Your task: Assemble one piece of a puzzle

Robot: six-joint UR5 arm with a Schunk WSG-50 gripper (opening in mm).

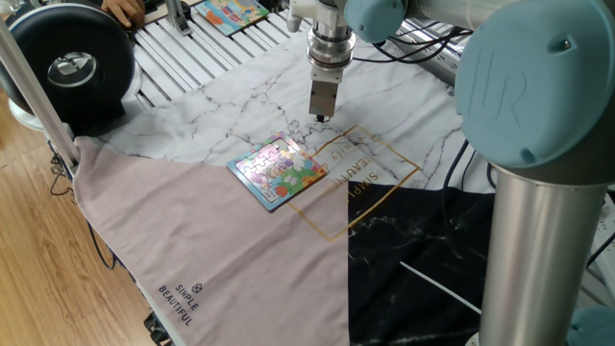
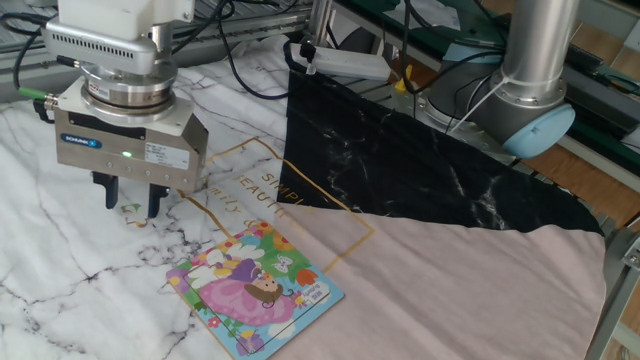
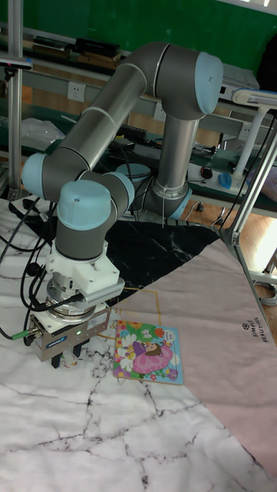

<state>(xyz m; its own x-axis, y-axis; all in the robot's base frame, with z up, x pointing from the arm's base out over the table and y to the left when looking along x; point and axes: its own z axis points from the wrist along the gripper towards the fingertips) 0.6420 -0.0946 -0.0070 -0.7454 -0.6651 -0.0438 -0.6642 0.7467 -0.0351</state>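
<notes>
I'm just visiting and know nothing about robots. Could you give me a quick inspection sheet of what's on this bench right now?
Surface: cloth in marble-white, pinkish-grey and black panels, with gold lettering.
Job's things: puzzle lies flat on the cloth; the piece lies on the marble part, between the tool's fingers.
Clutter: second colourful board at the far edge; black round device beside the cloth.
Tool: lowered over the piece, fingers apart.
Cables: black cables cross behind the cloth.
Surroundings: wooden floor, metal rails, shelving behind.
</notes>
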